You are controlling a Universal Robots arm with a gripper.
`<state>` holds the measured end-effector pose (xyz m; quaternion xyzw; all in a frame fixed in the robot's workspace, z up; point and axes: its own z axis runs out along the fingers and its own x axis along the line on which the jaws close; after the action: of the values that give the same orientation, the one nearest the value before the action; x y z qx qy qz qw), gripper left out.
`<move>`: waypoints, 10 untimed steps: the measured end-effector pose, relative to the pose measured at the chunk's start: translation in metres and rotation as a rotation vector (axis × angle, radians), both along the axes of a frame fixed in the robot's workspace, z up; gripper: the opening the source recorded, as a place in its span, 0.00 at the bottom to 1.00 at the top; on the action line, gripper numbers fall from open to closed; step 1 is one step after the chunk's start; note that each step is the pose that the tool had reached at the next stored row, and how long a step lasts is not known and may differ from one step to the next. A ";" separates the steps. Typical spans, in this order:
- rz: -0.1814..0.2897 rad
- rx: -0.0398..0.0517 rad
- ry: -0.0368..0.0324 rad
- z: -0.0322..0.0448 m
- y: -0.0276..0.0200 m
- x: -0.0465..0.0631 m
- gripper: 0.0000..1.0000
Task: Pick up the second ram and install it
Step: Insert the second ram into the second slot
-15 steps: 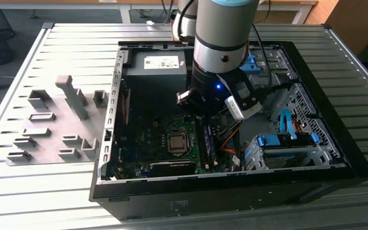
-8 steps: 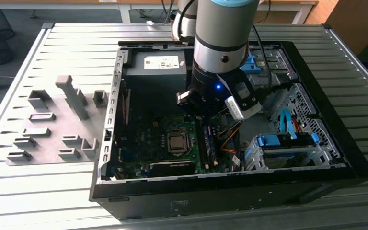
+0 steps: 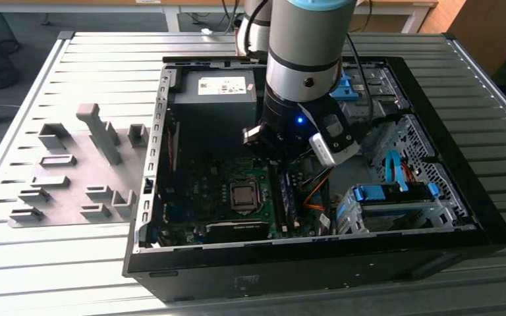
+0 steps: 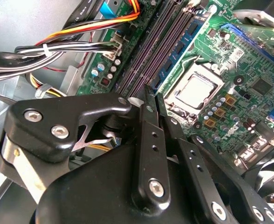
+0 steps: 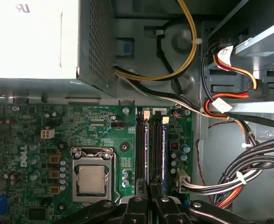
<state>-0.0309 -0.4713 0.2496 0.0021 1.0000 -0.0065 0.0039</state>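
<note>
Here the arm (image 3: 304,59) reached down into the open computer case (image 3: 464,217), which lay on its side on a slatted metal table (image 3: 77,263). The gripper (image 5: 149,189) hung low over the motherboard (image 5: 99,135), directly above the black memory slots (image 5: 141,149) that ran beside the processor socket (image 5: 91,179). In the first wrist view the two black fingers (image 5: 138,205) stood almost together, with only a thin gap between them, and their tips met the near end of the slots. I could not tell if anything was pinched between them. The second ram (image 5: 164,149) sat upright in a slot, with a row of dark chips on its side, just beside the line of the fingertips; in the second wrist view a stick with bluish chips (image 4: 181,44) was seen in the slots beyond the fingers (image 4: 148,135). A bundle of coloured cables (image 5: 239,140) ran along the case wall near the slots. In the exterior view, grey plastic fixture blocks (image 3: 77,178) stood on the table at the exterior view's left, right beside the case.
</note>
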 end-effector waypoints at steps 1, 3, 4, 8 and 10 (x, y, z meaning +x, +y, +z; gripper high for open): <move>0.000 0.0000 0.0000 -0.0011 -0.0004 0.000 0.14; 0.000 -0.0001 0.0000 -0.0034 -0.0014 0.000 0.14; 0.000 -0.0001 0.0001 -0.0042 -0.0019 0.000 0.14; 0.000 0.0005 0.0003 -0.0084 -0.0034 0.000 0.14; 0.000 0.0003 0.0040 -0.0088 -0.0036 0.000 0.14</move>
<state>-0.0309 -0.4749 0.2408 0.0021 1.0000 -0.0063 0.0019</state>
